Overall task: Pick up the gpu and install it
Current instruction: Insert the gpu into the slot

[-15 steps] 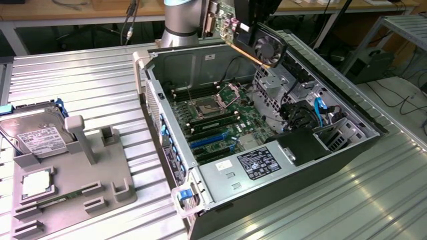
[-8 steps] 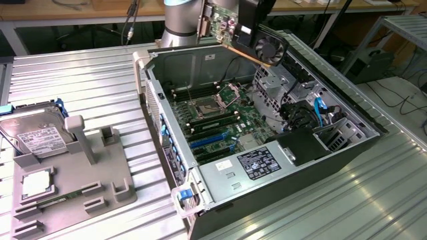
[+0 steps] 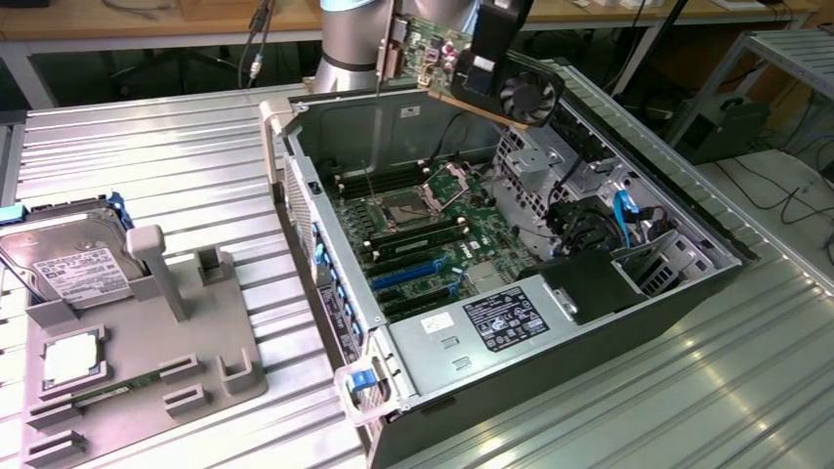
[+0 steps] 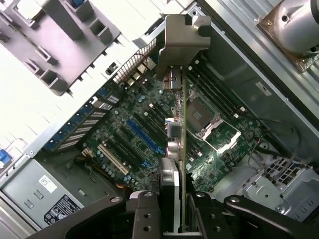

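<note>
My gripper [image 3: 490, 61] is shut on the gpu [image 3: 433, 51] and holds it in the air above the far rim of the open computer case [image 3: 710, 230]. The card's round black fan [image 3: 528, 96] faces the exterior view's right. Its silver end bracket [image 3: 389, 49] points towards the exterior view's left. In the wrist view the gpu [image 4: 182, 144] runs edge-on between my fingers [image 4: 144, 211], bracket [image 4: 182, 37] at the far end, hanging over the motherboard [image 4: 119, 124]. A blue expansion slot [image 3: 404, 277] [image 4: 142, 132] lies on the board below, apart from the card.
A grey parts holder [image 3: 144, 342] at the exterior view's left carries a silver hard drive [image 3: 65, 264] and a small square chip [image 3: 72, 357]. Inside the case are the processor socket [image 3: 397, 210], the power supply [image 3: 502, 322] and blue cables [image 3: 623, 220]. The arm's base [image 3: 352, 39] stands behind.
</note>
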You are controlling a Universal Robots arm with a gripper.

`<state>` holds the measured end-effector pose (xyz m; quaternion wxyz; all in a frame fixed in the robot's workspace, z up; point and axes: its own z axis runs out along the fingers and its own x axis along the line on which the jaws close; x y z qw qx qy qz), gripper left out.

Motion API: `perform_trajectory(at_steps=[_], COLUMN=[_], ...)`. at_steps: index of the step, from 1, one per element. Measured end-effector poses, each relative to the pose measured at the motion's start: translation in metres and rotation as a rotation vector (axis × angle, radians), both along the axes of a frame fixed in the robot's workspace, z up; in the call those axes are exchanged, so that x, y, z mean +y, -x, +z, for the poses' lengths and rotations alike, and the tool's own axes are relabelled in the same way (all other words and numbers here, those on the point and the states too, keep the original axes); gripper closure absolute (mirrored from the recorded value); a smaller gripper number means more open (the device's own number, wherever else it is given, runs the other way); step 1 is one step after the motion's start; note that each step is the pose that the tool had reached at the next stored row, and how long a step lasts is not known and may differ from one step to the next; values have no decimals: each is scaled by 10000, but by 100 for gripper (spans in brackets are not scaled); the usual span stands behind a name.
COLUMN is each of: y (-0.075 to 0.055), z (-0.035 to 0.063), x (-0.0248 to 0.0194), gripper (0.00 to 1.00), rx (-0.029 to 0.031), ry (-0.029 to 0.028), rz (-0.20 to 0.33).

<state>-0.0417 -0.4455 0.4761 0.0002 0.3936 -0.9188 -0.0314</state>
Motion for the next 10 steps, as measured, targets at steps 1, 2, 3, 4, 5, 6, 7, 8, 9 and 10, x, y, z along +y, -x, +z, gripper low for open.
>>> perform_trajectory(at_steps=[1, 2, 3, 4, 5, 6, 7, 8, 9, 10], y=[0, 0, 0, 0, 0, 0, 0, 0, 0, 0], z=[-3, -5, -7, -10, -12, -15, -17, -19, -22, -24], x=[0, 0, 0, 0, 0, 0, 0, 0, 0, 0], gripper=[72, 72, 72, 72, 72, 72, 72, 72, 72, 72], rx=[0, 0, 0, 0, -1, 0, 0, 0, 0, 0], ry=[0, 1, 0, 0, 0, 0, 0, 0, 0, 0], rz=[184, 370, 550, 734, 916, 1105, 1286, 1465, 1645, 1831])
